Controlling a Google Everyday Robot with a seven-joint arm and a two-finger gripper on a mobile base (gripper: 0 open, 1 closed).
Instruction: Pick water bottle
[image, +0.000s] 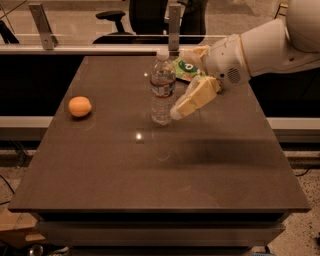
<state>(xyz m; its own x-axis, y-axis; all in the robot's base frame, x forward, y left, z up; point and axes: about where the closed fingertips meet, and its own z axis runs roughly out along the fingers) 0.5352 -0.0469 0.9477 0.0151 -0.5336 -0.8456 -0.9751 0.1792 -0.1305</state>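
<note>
while the gripper (179, 84) hangs spread open, holding nothing, the bottle (162, 87) stands upright just ahead of the near fingertip, not yet between the jaws. a push from that tip could topple it toward the orange (80, 106), well beyond. the bag (186, 69) close by the jaws might snag.

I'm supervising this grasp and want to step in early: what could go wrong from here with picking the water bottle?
The cream-coloured gripper hangs low, close beside the upright clear plastic water bottle with white cap; a sideways nudge could topple it on the dark table. The green snack bag lies just behind them, so a closing grasp might snag it too.
</note>
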